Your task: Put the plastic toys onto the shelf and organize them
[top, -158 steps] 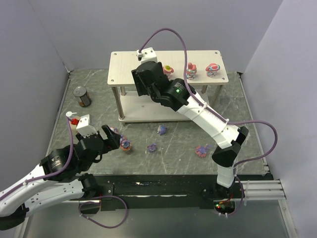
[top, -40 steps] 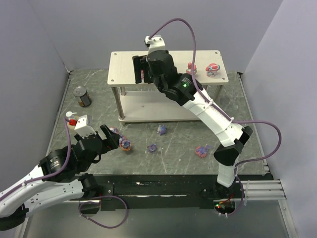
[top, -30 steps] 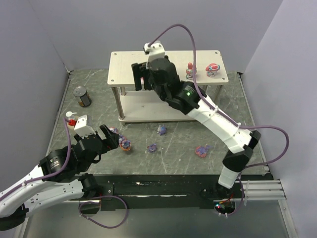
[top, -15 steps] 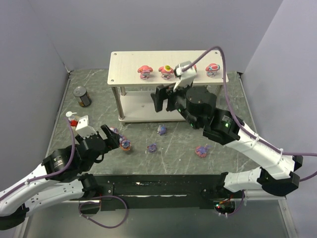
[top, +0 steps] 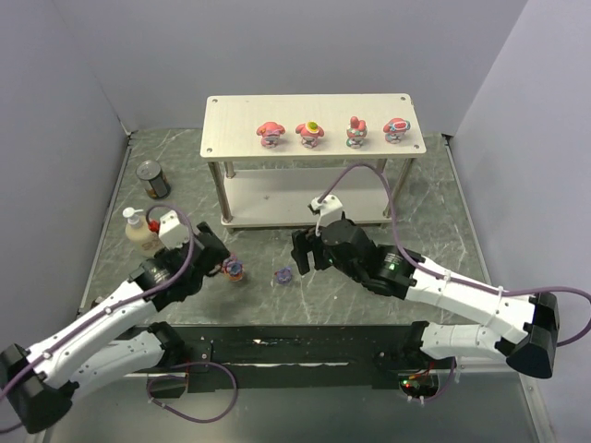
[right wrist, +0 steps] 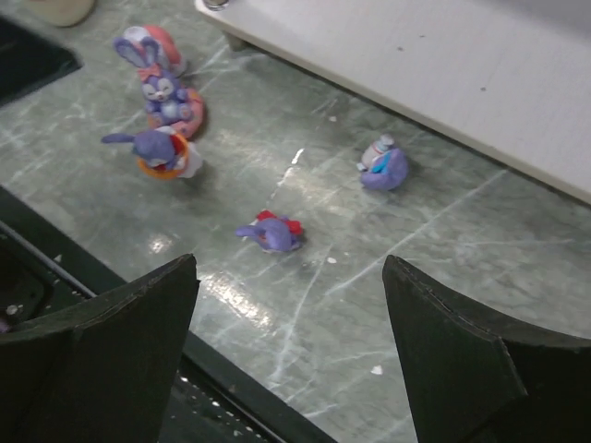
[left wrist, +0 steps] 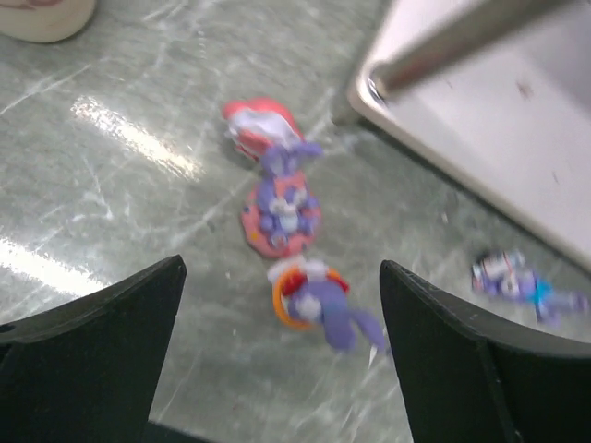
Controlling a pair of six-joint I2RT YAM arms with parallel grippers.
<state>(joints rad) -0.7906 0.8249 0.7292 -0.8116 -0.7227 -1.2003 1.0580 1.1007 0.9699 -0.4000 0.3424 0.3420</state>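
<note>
The shelf carries a row of pink hooded toys on its top board, from the leftmost pink toy to the rightmost pink toy. Purple rabbit-eared toys lie on the floor in front: a ringed toy and a small toy. My left gripper is open and empty, just short of a cluster: a red-pink toy, a purple toy on a pink disc, an orange-ringed toy. My right gripper is open and empty, well above the floor near a purple-and-red toy and another purple toy.
A dark tin can and a beige pump bottle stand at the left. The shelf's lower board lies just beyond the floor toys. Grey walls close the sides, and a black rail runs along the near edge.
My right arm left a pink toy at the left of the shelf's row, drew back and came down toward the floor toys. My left gripper came down toward the cluster.
</note>
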